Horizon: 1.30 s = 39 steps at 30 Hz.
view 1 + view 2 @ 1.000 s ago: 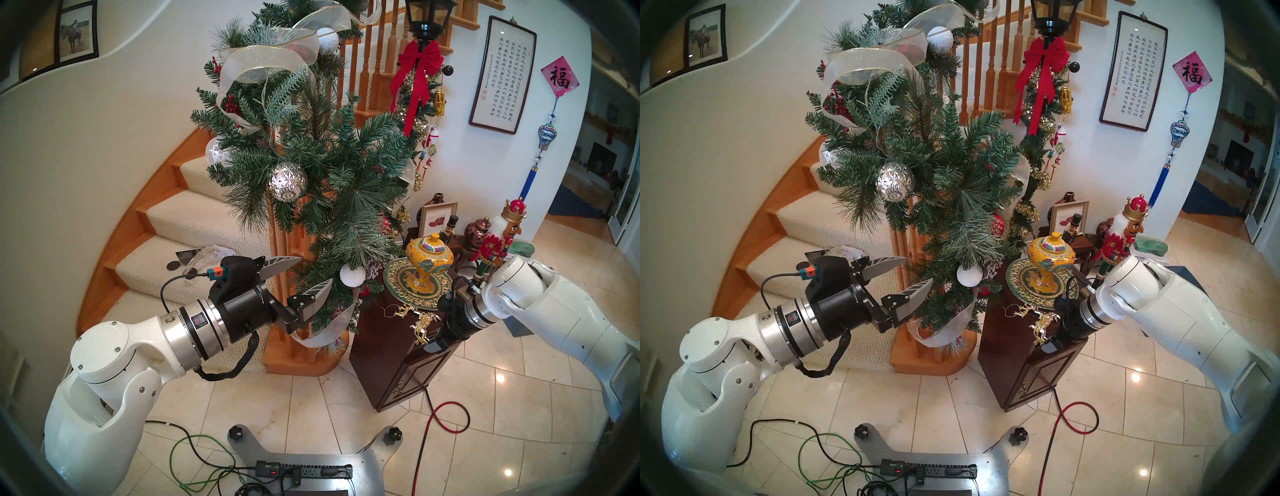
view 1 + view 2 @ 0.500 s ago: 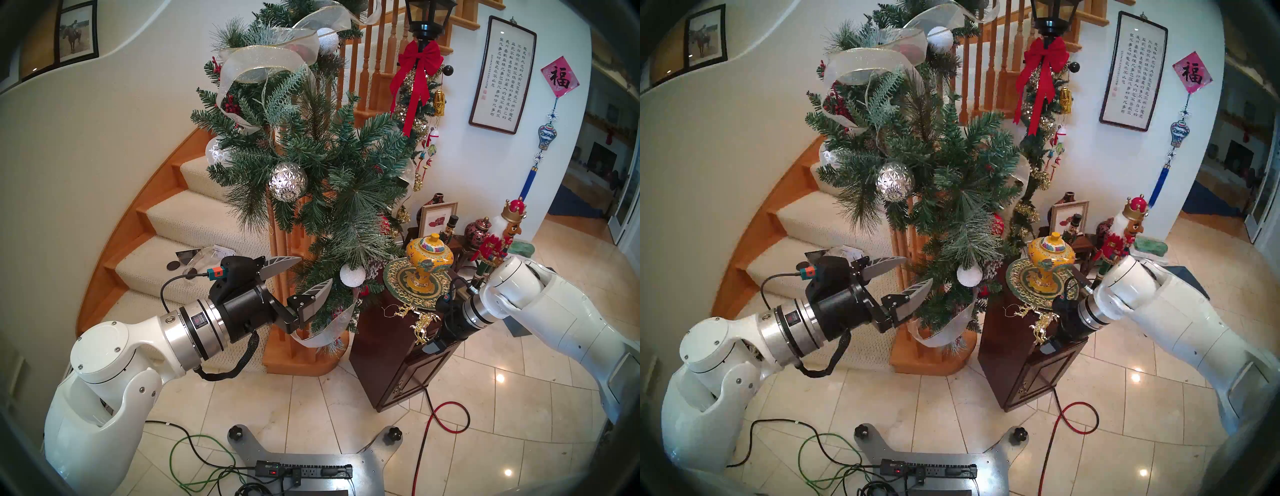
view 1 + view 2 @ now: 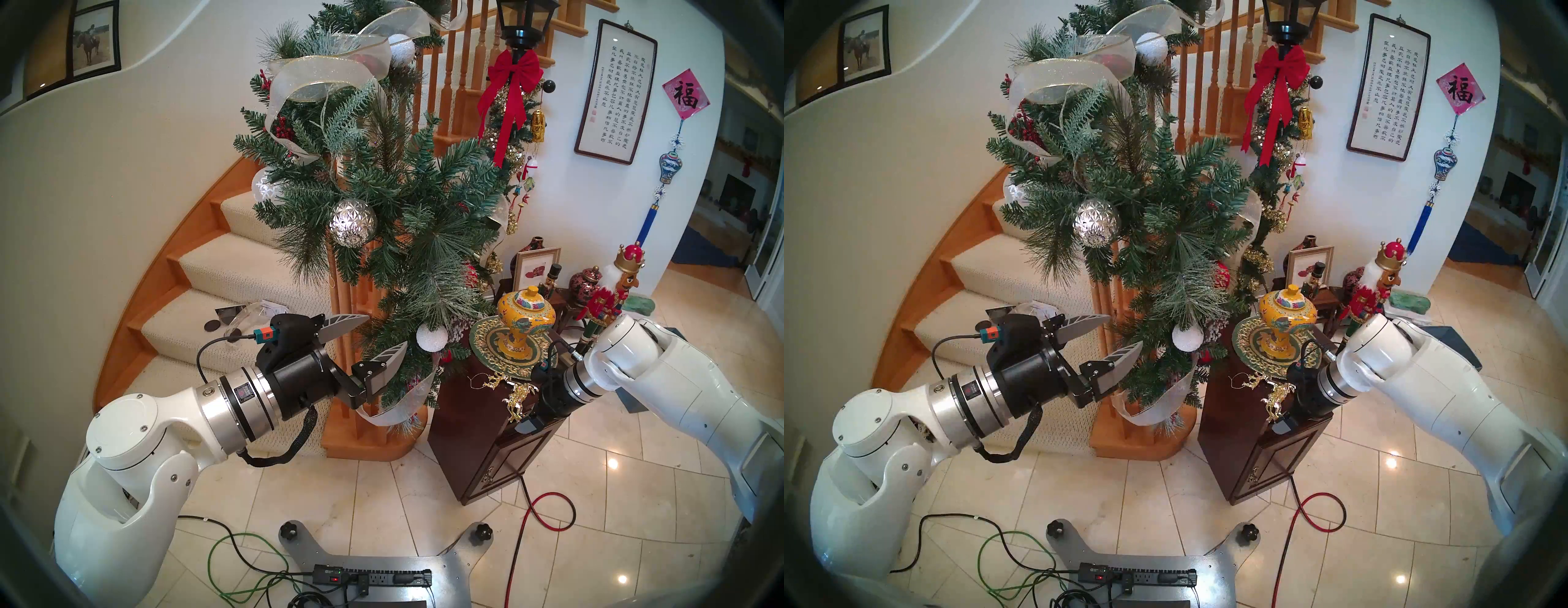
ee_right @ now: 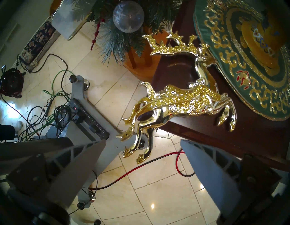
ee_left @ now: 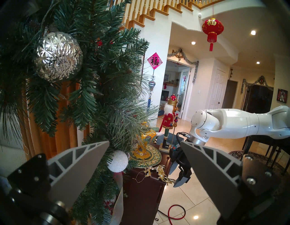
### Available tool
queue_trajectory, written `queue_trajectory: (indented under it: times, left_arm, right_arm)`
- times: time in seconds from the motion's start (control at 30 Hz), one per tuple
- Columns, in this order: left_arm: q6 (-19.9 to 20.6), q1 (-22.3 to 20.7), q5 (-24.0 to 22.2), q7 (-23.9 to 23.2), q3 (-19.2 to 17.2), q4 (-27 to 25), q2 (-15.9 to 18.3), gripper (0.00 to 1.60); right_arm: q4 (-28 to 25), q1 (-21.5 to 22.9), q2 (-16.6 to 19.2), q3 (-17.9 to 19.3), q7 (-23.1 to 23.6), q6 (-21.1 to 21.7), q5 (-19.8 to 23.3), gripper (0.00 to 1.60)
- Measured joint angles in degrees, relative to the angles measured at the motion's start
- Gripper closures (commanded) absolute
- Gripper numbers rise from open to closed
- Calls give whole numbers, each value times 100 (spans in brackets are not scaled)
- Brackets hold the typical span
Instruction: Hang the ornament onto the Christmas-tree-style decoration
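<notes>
Gold reindeer ornament point(image 4: 177, 100) lies on the top of the dark wood cabinet point(image 3: 471, 416), at the cabinet's front corner; its hind legs reach past the edge over the tiled floor point(image 3: 382, 501). In the right wrist view the reindeer has its antlers at top, legs at bottom. Thin string loop sits on the cabinet top, at about 9 o'clock of the reindeer in the head view

Right gripper point(image 4: 142, 144) points steeply down beside the cabinet corner, fingers spread wide, nothing between them. The ornament's lowest legs sit just above the gap between the fingertips in the wrist view; can't tell whether anything touches. From the left wrist view the right gripper is just at 3 o'clock of the ornament, close to it

Left gripper point(image 3: 377, 339) is held level, fingers apart, empty, tips at the lower branches of the green pine garland point(image 3: 382, 191). White snowy ball point(image 3: 432, 337) hangs just at 3 o'clock of its lower finger; faceted silver ball point(image 3: 353, 222) is higher up in the garland, around 12 o'clock of the gripper

Garland wraps the wooden stair post point(image 3: 343, 297) with sheer white-gold ribbon point(image 3: 322, 76). On the cabinet, at 12 o'clock of the ornament, a green and gold round mat point(image 3: 509, 352) carries a yellow lidded jar point(image 3: 525, 316)

Ornament not yet hung
</notes>
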Motion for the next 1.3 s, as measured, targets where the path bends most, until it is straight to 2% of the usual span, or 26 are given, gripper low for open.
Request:
queue_trajectory:
  times: [1.3]
  left_arm:
    - [0,0,0,0,0,0,0,0]
  right_arm:
    - [61,1,-73,13,19,18,-161,0]
